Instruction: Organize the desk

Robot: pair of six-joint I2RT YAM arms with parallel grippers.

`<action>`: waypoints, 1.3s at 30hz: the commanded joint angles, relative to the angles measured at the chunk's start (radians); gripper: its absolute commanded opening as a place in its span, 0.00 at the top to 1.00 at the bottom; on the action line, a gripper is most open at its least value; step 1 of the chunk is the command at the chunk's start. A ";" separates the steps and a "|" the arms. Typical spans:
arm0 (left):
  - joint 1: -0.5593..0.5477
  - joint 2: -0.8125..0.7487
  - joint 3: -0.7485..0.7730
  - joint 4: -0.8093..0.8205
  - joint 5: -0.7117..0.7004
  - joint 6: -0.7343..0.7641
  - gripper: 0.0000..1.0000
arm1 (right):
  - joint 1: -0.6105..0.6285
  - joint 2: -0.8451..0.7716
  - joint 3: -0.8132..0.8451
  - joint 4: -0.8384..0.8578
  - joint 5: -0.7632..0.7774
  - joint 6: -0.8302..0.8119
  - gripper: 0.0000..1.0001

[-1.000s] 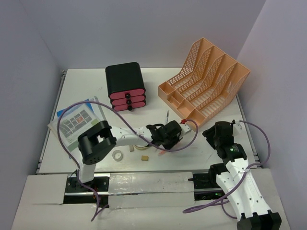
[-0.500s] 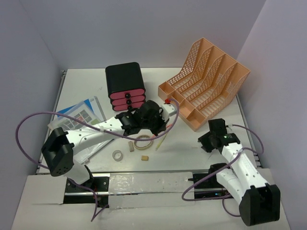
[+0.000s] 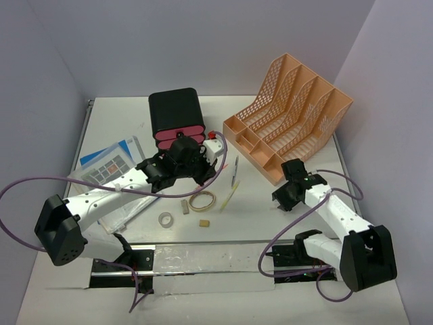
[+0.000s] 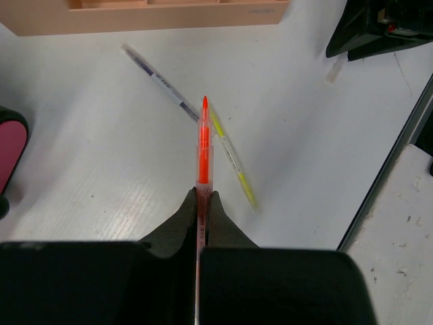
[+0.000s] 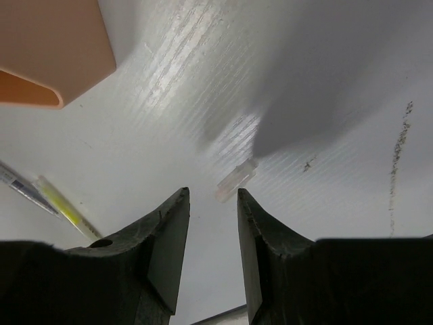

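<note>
Desk (image 3: 122,122) lies beneath both arms in the overhead view. Left wrist: the left gripper (image 4: 201,198) pinches an orange marker (image 4: 203,145), its tip pointing ahead. Right wrist: the right gripper (image 5: 212,200) stands narrowly parted, with a small clear piece (image 5: 237,179), perhaps a cap, just beyond the fingertips.

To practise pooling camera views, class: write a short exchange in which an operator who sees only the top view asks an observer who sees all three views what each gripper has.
Operator: I can't make out what the left gripper holds.
Observer: An orange marker, clamped in its shut jaws, tip pointing forward.
Operator: Is the right gripper holding anything?
Observer: Nothing. Its open jaws point at a small clear piece lying on the desk just ahead.
</note>
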State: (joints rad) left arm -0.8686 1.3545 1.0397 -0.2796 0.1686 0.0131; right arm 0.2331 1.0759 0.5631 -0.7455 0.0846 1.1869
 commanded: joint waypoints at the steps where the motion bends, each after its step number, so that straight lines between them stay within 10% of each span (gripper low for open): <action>1: 0.023 -0.030 -0.015 0.038 0.049 0.019 1.00 | 0.025 0.054 0.037 0.000 0.025 0.039 0.58; 16: 0.051 -0.056 -0.041 0.053 0.061 0.016 1.00 | 0.057 0.198 0.017 0.086 0.014 0.008 0.64; 25: 0.063 -0.070 -0.041 0.050 0.071 0.014 1.00 | 0.072 0.172 -0.001 0.091 0.018 -0.006 1.00; 39: 0.129 -0.224 -0.003 -0.039 0.152 0.084 1.00 | 0.363 -0.063 0.183 0.127 0.150 -0.134 1.00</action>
State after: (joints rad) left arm -0.7716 1.2004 0.9989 -0.3055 0.2873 0.0632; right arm 0.5152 1.0793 0.6357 -0.6774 0.1501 1.1322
